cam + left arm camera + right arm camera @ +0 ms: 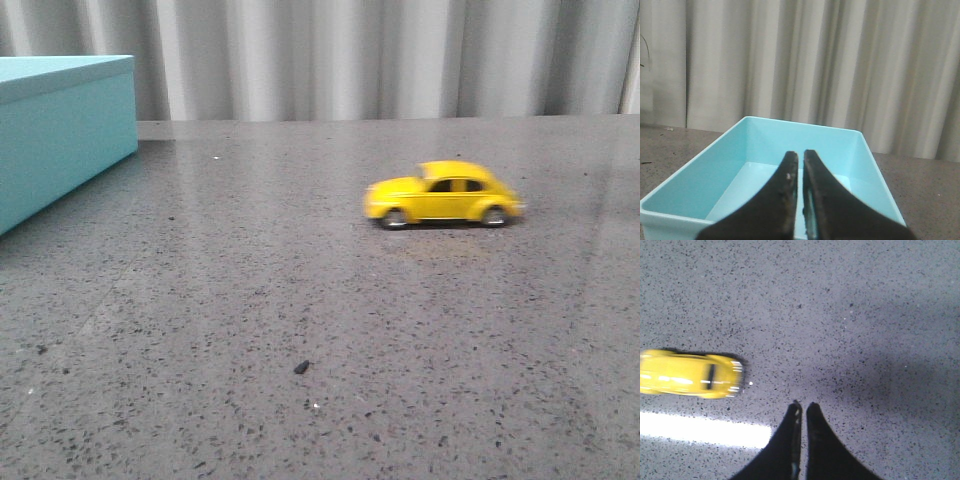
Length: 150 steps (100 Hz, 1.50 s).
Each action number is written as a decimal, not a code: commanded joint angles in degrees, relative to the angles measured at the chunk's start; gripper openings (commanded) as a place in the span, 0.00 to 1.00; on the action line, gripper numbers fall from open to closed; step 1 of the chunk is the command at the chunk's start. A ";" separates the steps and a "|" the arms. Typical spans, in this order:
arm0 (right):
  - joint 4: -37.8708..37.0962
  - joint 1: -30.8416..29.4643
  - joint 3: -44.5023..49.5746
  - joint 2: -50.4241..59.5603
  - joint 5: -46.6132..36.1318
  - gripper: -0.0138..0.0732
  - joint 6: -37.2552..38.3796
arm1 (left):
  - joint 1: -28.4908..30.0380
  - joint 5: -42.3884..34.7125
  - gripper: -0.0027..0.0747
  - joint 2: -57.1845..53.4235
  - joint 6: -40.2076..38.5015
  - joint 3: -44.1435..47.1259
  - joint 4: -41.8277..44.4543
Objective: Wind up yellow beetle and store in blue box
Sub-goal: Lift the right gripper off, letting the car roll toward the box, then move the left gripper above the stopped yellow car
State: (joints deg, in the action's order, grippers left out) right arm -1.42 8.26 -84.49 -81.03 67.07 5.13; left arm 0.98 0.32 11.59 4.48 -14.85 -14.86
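The yellow beetle (443,193) stands on its wheels on the grey speckled table, right of centre, side-on and slightly blurred. In the right wrist view the beetle (687,373) lies apart from my right gripper (804,406), whose dark fingers are shut on nothing above bare table. The blue box (60,125) sits at the far left of the table. Seen from the left wrist, the blue box (755,150) is open-topped with nothing inside, and my left gripper (800,155) hangs over it, shut and holding nothing. Neither gripper shows in the front view.
A pale pleated curtain (360,55) runs behind the table's far edge. A small dark speck (301,367) lies on the tabletop near the front. A bright strip of reflected light (705,427) crosses the table beside the right gripper.
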 commanded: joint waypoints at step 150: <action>2.12 -0.05 0.16 11.47 -8.77 0.09 -0.74 | -7.91 24.64 0.59 30.32 18.53 -36.22 0.11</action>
State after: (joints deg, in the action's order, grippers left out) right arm 0.69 8.26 -82.92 -71.99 60.82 5.13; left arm -5.44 25.03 38.13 20.58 -45.61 -14.31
